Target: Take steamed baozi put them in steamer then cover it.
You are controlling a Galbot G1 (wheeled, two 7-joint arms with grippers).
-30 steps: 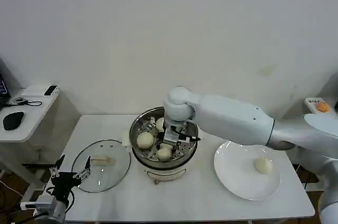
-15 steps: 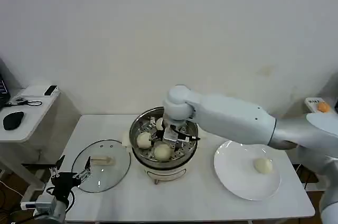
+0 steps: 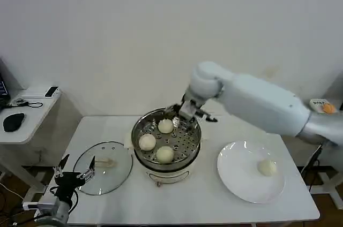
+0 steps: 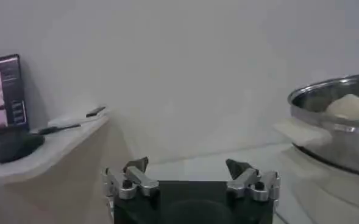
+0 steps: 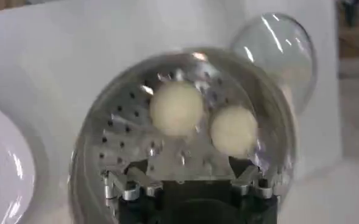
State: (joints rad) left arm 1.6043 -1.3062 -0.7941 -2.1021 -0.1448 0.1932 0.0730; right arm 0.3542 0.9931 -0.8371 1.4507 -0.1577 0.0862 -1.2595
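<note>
Right gripper (image 3: 185, 110) fingers spread, empty, over steamer (image 3: 140, 130) rim, cover (image 3: 103, 167) beside

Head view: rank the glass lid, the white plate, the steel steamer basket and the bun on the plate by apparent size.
1. Round white plate
2. Shiny round steel steamer basket and round transparent glass lid: look alike, not ranked
3. Small creamy-white bun on the plate

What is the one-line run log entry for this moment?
buns in steamer: three | bun on plate: one | right pincer: open, empty, over steamer's far rim | left pincer: open, idle | lid: on table
</note>
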